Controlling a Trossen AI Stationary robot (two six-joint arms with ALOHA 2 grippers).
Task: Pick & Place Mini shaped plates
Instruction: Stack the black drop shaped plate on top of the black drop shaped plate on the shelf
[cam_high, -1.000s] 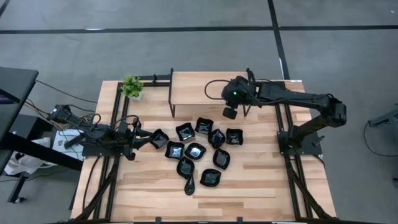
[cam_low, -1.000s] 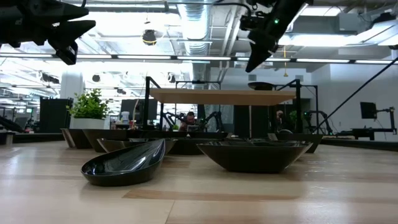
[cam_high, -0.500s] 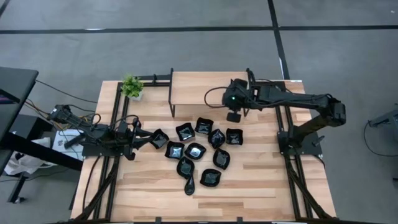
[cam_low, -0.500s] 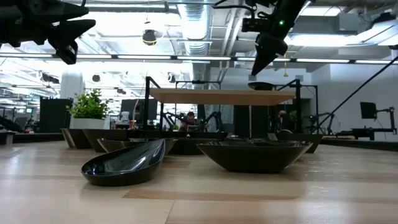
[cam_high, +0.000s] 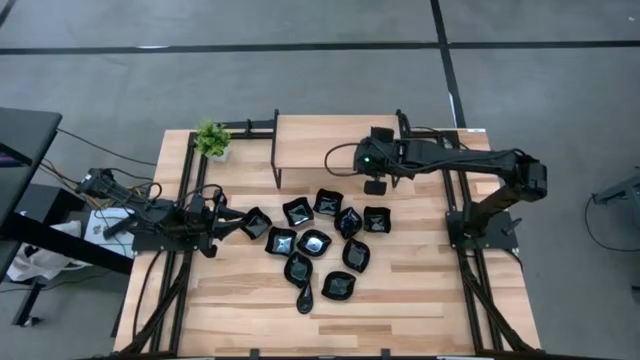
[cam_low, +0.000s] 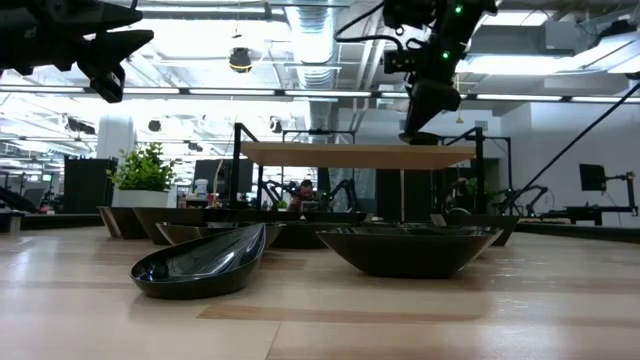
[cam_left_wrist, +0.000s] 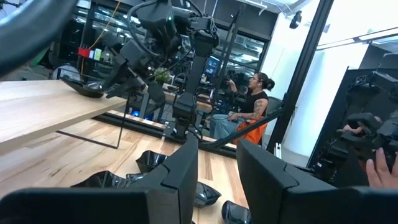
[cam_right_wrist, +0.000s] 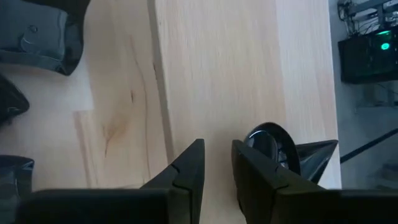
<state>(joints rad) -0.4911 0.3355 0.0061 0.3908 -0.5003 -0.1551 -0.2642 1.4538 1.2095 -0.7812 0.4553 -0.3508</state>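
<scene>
Right gripper (cam_high: 376, 184) hovers over front edge of raised wooden shelf (cam_high: 315, 135), fingers (cam_right_wrist: 186, 165) slightly apart, holding nothing. One small black plate (cam_right_wrist: 268, 142) sits on shelf just beside fingertips. Cluster of mini shaped plates (cam_high: 318, 243) lies on table (cam_high: 420, 290) below. Left gripper (cam_high: 222, 228) waits at table's left, fingers parted, empty. Potted plant (cam_high: 212, 139) at far left corner.

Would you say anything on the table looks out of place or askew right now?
Nothing looks spilled or damaged. The mini shaped plates sit in a loose cluster, none flipped as far as shows. One plate already sits on the raised shelf, beside the right gripper.
</scene>
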